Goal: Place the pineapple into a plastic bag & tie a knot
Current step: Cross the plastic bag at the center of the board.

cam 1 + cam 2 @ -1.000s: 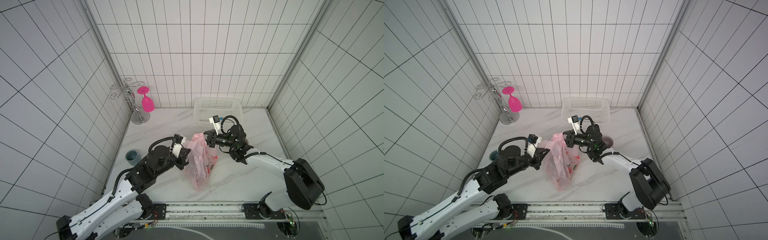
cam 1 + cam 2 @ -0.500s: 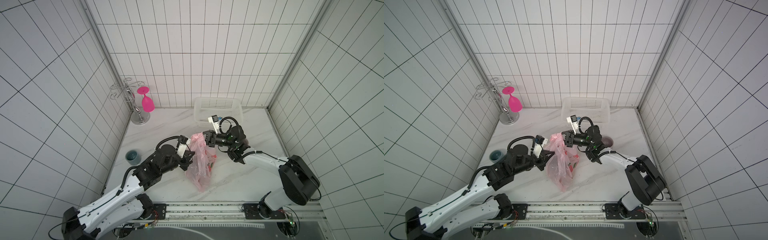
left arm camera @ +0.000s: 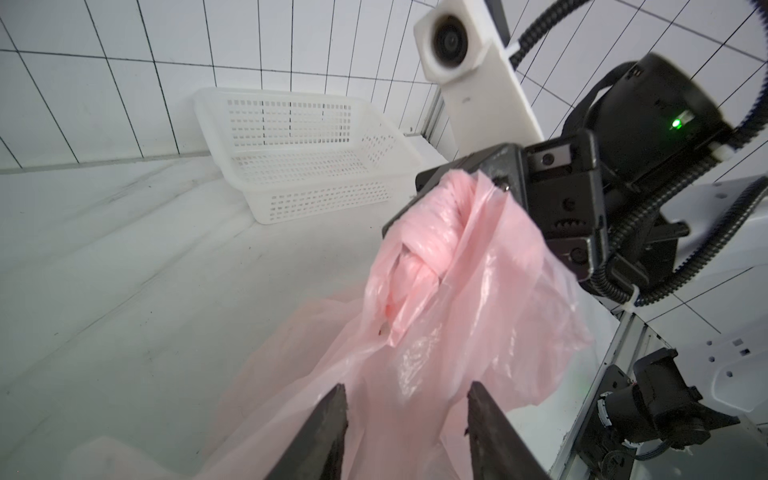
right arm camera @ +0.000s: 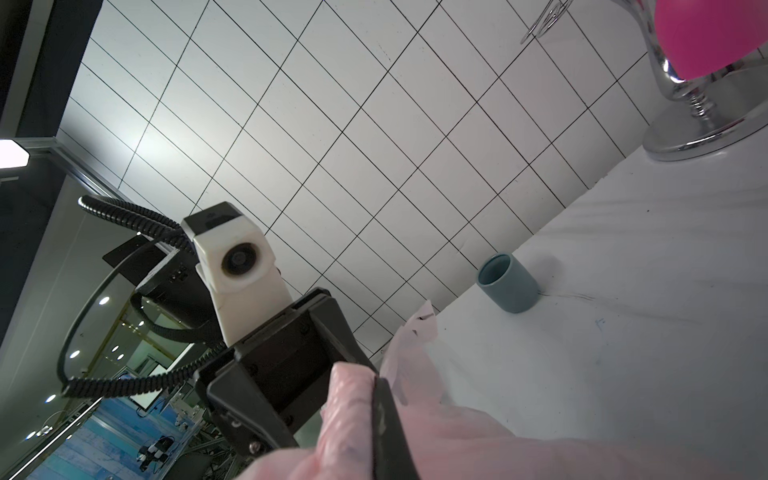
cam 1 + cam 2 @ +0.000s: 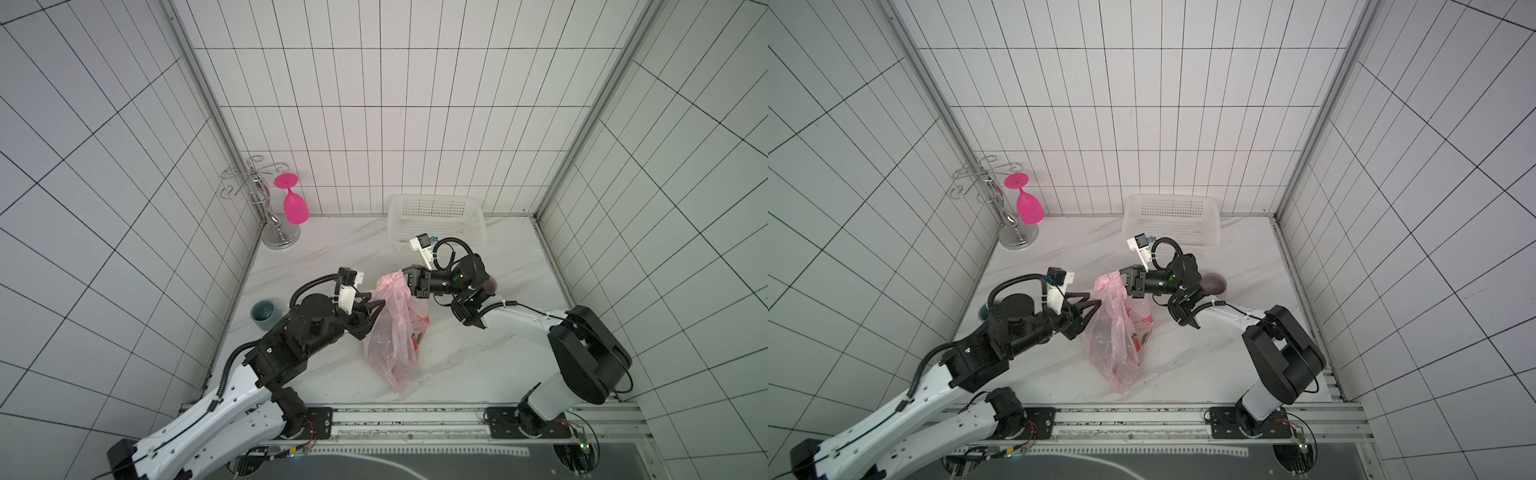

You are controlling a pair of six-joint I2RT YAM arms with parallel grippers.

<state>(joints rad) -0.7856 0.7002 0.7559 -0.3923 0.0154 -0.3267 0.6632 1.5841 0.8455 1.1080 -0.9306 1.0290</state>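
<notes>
The right tool (image 5: 409, 283) was pressed together on the knot (image 3: 419, 249), holding the top of the plastic bag (image 5: 395, 336) raised, with the bag's lower end on the desk (image 5: 332, 257). The left tool (image 3: 407, 386) stood spread at the bag's side. One second earlier it had been pressed together there.

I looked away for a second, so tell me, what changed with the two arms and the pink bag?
The left pincer has opened and let go of the plastic bag, jaws now apart. The right pincer stays shut on the bag's bunched top by the knot; the bag remains on the table.
</notes>
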